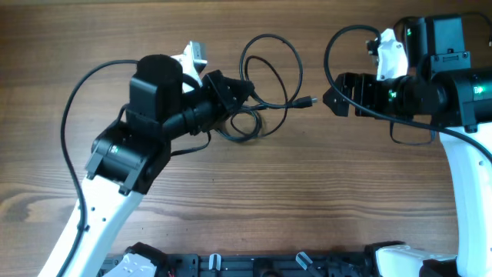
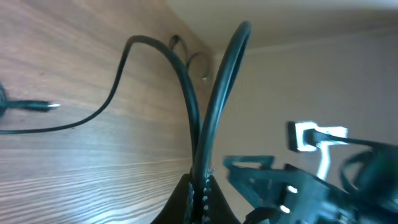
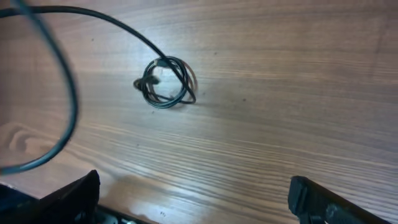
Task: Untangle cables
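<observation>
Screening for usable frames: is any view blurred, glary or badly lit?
Overhead: even light, sharp, no glare on the table. Left wrist: held cable soft close to the lens, right arm behind it blurred. Right wrist: small coil fairly sharp, near loop smeared, fingers dark at the bottom corners.

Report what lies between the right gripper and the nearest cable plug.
Only bare table separates right gripper and cable plug, shown in the overhead view.

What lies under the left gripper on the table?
A small coil of thin black cable lies on the table; the left gripper covers part of it. The shut jaws hold a larger loop.
</observation>
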